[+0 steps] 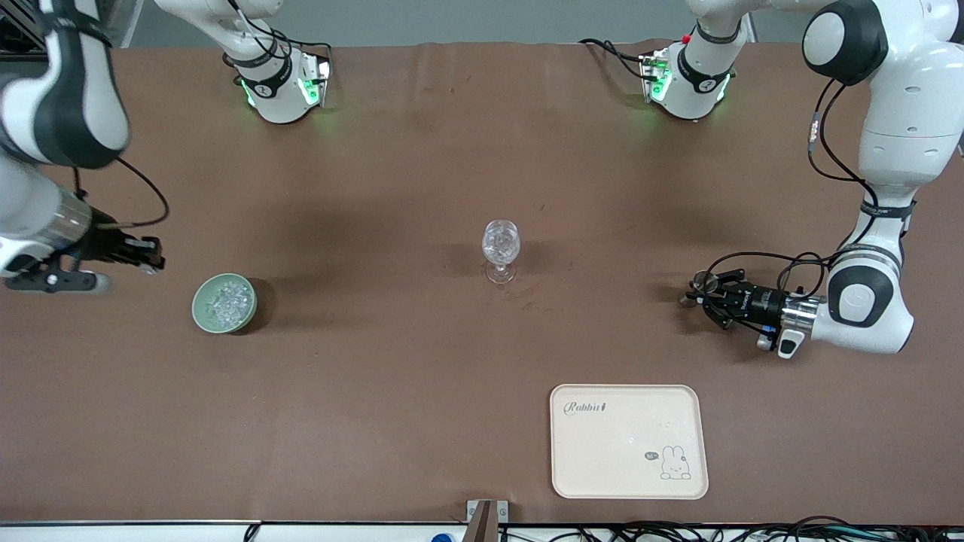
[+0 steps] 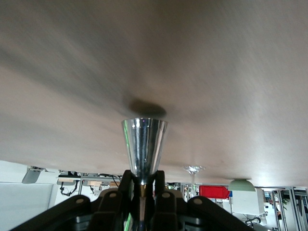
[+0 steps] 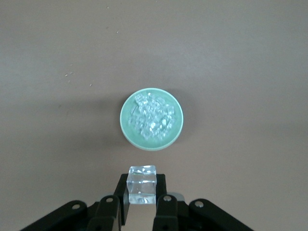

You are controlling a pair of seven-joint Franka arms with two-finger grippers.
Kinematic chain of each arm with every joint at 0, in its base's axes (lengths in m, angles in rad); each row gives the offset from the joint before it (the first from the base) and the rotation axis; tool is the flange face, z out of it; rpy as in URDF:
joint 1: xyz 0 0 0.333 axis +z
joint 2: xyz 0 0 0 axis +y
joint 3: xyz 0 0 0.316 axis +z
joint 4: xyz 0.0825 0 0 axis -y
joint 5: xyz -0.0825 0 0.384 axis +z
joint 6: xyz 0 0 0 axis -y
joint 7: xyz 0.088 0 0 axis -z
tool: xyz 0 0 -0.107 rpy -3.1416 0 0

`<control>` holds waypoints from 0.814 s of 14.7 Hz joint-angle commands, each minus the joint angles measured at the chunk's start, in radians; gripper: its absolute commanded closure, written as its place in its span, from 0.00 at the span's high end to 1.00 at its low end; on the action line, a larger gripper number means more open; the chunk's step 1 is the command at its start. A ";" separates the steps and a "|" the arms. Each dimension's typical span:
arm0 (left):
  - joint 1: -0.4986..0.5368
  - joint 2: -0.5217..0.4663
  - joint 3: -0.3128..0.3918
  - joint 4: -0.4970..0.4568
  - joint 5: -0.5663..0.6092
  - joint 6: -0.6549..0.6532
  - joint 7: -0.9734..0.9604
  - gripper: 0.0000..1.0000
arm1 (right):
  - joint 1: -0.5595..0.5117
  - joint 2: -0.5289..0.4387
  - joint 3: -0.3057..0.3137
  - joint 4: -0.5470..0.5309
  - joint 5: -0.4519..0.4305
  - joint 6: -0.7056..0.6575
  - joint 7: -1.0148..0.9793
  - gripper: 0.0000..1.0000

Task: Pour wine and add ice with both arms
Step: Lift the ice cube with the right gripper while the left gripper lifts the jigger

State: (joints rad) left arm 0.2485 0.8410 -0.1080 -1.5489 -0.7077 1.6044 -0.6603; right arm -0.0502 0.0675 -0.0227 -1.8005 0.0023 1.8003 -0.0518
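Ice (image 3: 151, 117) heaped in green bowl (image 3: 126, 129); right hand (image 3: 142, 199) pinches cube (image 3: 142, 184), wrist view only. Left hand (image 2: 143, 188) clamps metal cup (image 2: 144, 147).

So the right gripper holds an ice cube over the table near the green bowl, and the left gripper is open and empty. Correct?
Not quite. The right gripper does hold an ice cube near the green bowl, but the left gripper is shut on a shiny metal cup, as the left wrist view shows.
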 commanded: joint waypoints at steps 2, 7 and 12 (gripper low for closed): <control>-0.006 -0.062 -0.125 0.015 -0.027 0.005 -0.154 0.01 | -0.008 -0.044 0.006 0.137 -0.007 -0.156 -0.005 0.08; -0.041 -0.138 -0.265 0.007 -0.032 0.124 -0.361 0.01 | -0.010 -0.061 0.004 0.282 -0.010 -0.320 -0.006 0.08; -0.187 -0.233 -0.266 -0.014 -0.016 0.181 -0.516 0.01 | -0.007 -0.038 0.009 0.352 -0.025 -0.383 -0.005 0.04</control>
State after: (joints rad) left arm 0.1068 0.6751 -0.3853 -1.5192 -0.7256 1.7542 -1.1267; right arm -0.0510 0.0052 -0.0228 -1.5004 -0.0076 1.4553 -0.0519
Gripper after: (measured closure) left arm 0.784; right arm 0.749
